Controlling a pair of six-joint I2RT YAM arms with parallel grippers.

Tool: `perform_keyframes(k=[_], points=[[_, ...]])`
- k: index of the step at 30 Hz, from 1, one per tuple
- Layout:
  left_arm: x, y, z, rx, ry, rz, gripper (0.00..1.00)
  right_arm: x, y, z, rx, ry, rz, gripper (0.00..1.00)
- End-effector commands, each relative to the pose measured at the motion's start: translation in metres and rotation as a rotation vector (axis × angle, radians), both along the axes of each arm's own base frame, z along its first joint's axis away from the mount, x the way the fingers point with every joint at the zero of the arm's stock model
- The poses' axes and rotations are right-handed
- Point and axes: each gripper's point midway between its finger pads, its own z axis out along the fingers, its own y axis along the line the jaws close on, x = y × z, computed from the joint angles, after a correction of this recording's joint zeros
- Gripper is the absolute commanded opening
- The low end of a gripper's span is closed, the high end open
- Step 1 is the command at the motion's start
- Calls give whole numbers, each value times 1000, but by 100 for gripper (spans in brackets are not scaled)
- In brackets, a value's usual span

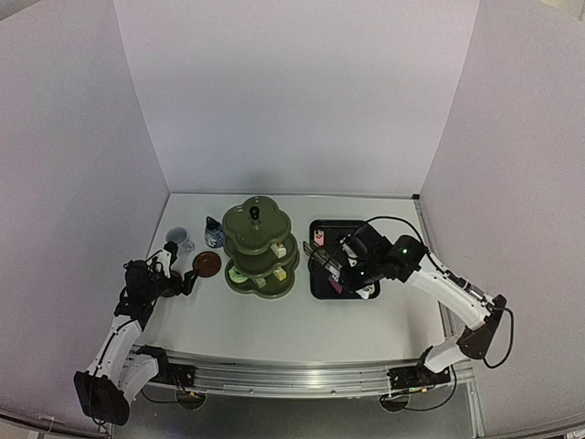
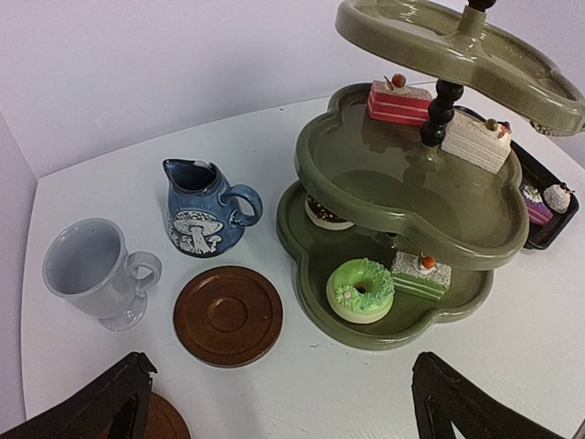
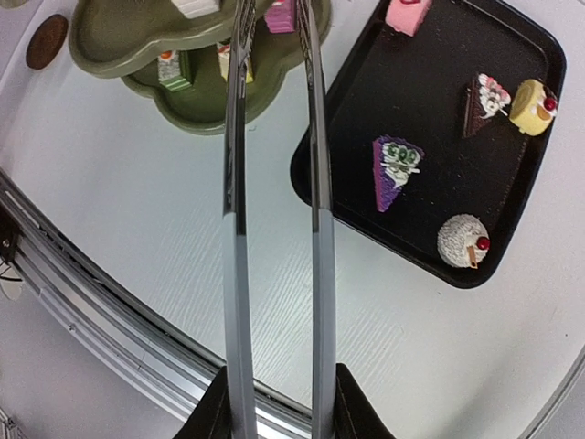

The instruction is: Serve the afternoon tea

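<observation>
The dark green three-tier stand (image 1: 260, 247) stands mid-table with several small cakes on its tiers, among them a green doughnut (image 2: 360, 290) and a pink slice (image 2: 399, 101). Left of it are the white mug (image 2: 91, 270), the blue-and-white pot (image 2: 201, 208) and a brown coaster (image 2: 228, 315). A second coaster (image 2: 163, 422) peeks out by my left finger. My left gripper (image 2: 283, 416) hangs open and empty before them. My right gripper (image 3: 279, 412) is shut on the metal tongs (image 3: 315, 183), which reach toward the stand (image 3: 183, 46). A pink piece (image 3: 279, 14) shows between the tong arms; whether it is gripped I cannot tell.
The black tray (image 3: 430, 55) lies right of the stand with several cakes: a purple wedge (image 3: 395, 169), a chocolate wedge (image 3: 483, 101), a yellow one (image 3: 533, 102), a white ball (image 3: 462, 240), a pink one (image 3: 407, 14). White walls enclose three sides; a metal rail (image 1: 292, 375) runs along the front.
</observation>
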Motion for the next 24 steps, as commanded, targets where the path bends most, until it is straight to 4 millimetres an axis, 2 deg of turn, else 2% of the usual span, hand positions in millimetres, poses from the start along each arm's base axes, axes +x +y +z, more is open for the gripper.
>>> perform_keyframes(k=[1, 6, 10, 15, 24], points=[[2, -3, 9, -8, -18, -13, 100, 18, -36, 0, -50, -41, -162, 29], [3, -3, 11, -14, -17, -13, 100, 37, -66, -27, -153, -25, -277, 29], [3, -3, 10, -14, -11, -11, 99, 44, -79, -51, -220, 11, -327, 30], [4, -3, 7, -8, -3, -12, 99, 52, -78, -76, -253, 50, -340, 30], [8, -3, 5, 0, -2, -11, 99, 47, -83, -98, -286, 100, -397, 31]])
